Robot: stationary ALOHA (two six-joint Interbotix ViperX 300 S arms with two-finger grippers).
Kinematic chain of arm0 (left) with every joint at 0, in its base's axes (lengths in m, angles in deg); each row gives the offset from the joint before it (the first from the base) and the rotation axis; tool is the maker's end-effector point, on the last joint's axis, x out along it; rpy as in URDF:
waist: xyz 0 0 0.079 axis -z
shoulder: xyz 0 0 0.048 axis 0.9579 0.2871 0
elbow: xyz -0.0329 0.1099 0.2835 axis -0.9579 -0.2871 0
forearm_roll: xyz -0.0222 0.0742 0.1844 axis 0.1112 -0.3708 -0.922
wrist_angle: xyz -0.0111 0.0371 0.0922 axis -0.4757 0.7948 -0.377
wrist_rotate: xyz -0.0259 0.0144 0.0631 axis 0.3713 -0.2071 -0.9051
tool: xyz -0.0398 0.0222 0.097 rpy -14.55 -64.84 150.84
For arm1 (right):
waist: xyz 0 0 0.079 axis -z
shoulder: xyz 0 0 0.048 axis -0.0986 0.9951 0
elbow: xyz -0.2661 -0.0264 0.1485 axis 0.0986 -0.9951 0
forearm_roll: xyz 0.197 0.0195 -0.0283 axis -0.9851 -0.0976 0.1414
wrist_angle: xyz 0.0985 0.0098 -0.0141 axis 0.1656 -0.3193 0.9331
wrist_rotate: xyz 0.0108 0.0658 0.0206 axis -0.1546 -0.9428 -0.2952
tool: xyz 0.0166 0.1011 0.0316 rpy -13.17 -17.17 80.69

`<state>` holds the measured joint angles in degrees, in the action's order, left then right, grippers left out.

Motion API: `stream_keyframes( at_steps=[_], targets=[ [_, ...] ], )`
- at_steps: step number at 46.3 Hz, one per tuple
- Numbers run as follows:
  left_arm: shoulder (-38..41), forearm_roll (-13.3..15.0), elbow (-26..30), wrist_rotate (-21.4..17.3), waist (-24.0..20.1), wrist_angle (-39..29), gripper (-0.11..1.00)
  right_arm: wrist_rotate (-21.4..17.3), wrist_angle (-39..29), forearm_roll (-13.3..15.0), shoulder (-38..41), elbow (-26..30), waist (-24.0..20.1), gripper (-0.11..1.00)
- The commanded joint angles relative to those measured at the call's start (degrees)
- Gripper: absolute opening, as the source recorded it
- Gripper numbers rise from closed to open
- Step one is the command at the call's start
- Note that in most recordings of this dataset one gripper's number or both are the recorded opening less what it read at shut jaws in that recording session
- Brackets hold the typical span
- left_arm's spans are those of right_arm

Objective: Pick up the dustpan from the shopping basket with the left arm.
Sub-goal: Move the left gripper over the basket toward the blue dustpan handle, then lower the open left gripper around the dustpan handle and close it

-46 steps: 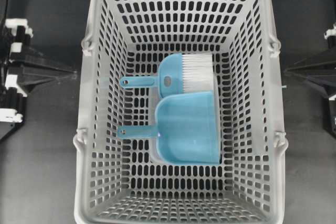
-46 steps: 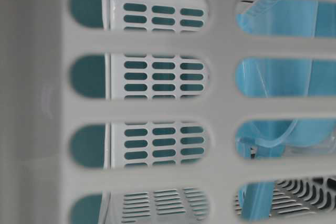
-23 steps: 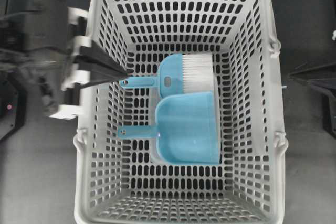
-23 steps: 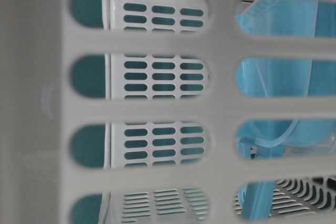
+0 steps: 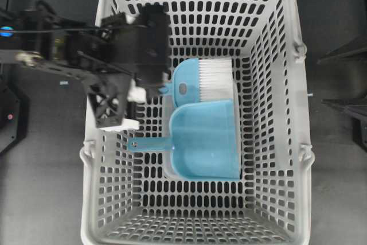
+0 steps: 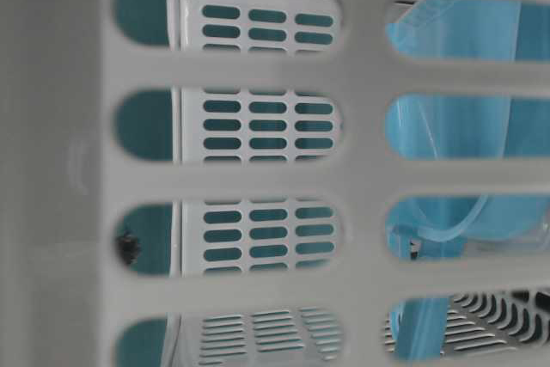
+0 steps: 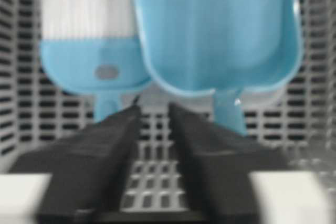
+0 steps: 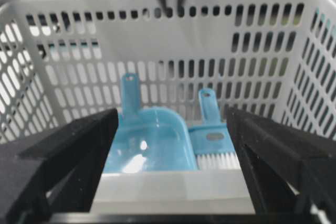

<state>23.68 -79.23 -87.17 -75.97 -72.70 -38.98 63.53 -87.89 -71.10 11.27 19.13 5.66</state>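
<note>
Dustpan (image 5: 203, 139) flat on shopping basket (image 5: 275, 38) floor, handle pointing toward left arm side. Left gripper (image 7: 154, 113) jaws narrowly parted, empty, aimed between brush (image 7: 94, 51) handle and dustpan handle; dustpan handle lies right of jaws in wrist view. Right arm farther.

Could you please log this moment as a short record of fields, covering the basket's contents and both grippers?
container: shopping basket, light grey, slotted
contents: dustpan and hand brush, side by side on the floor, handles toward the left arm's side
left gripper: over the basket, narrowly open, empty, aimed between the two handles
right gripper: open wide, empty, outside the basket
dustpan status: not yet grasped
</note>
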Motion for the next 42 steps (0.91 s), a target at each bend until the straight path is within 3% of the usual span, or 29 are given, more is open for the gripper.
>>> stream_keyframes(
  at_steps=[1,8,12,32,42],
  targets=[
    [2.1,-0.2,3.7,0.4,0.5,-3.3,0.37,-0.1,0.4,-0.3,0.2,1.3,-0.1,0.79],
    [7.2,-0.2,6.9,0.5,2.5,-8.4,0.80,-0.2,0.4,-0.3,-0.8,1.3,-0.2,0.79],
    [9.6,-0.2,7.4,0.4,3.3,-11.0,0.90,-0.2,0.3,-0.3,-1.8,1.1,-0.3,0.79],
    [16.3,-0.2,3.2,1.1,6.2,-11.6,0.90,-0.3,-1.5,-0.3,-3.2,0.1,-0.3,0.79],
    [17.4,-0.2,2.3,4.2,6.9,-8.3,0.90,-0.3,-1.8,-0.3,-3.2,-0.1,-0.3,0.79]
  ],
)
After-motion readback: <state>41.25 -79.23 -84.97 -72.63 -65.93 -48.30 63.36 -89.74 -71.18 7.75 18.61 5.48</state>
